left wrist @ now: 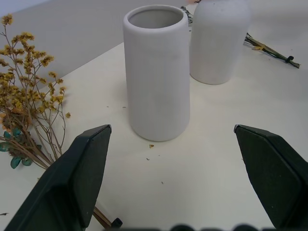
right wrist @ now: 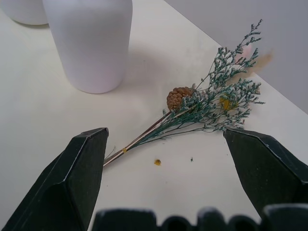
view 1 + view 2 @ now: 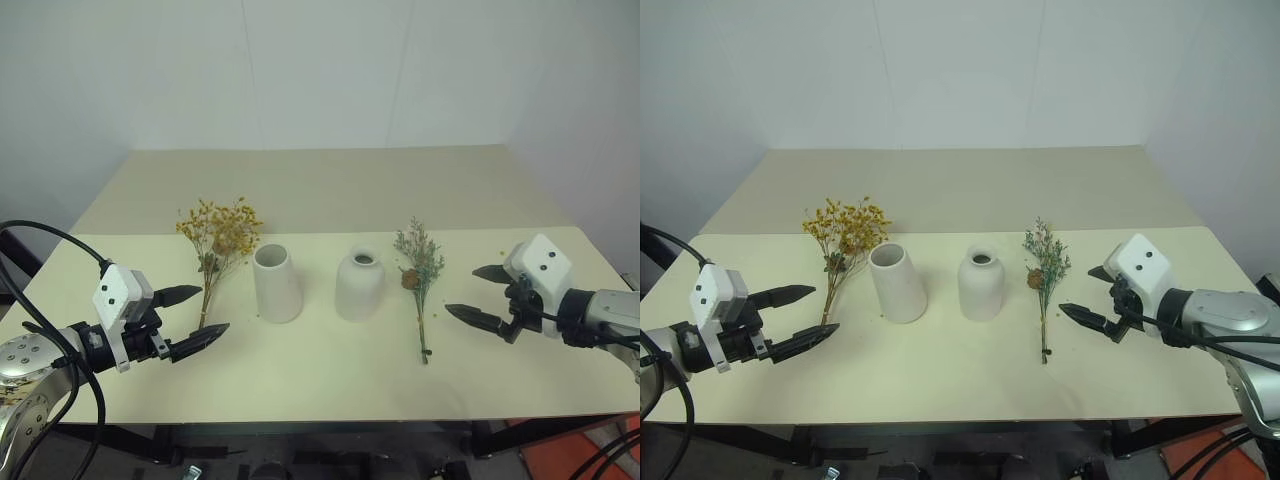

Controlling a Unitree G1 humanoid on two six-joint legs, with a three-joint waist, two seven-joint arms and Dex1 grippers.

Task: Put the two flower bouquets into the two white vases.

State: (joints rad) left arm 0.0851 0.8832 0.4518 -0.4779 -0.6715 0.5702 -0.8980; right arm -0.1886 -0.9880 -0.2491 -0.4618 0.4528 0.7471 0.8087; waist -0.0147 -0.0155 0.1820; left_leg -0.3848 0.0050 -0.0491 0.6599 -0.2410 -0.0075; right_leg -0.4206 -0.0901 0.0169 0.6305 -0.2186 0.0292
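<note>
Two white vases stand mid-table: a tapered cone vase (image 3: 277, 283) with a wide mouth and, to its right, a rounded narrow-necked vase (image 3: 359, 284). A yellow-orange bouquet (image 3: 218, 238) lies flat on the table left of the cone vase. A grey-green bouquet (image 3: 420, 272) with a brown pinecone lies right of the rounded vase, its stems toward the front edge. My left gripper (image 3: 192, 318) hovers open just left of the yellow bouquet's stem end. My right gripper (image 3: 482, 294) hangs open right of the green bouquet's stems. Both hold nothing.
The cream table (image 3: 330, 190) stretches back to a white wall. A few yellow crumbs (image 2: 157, 162) lie near the green bouquet's stems. The table's front edge runs just below both grippers.
</note>
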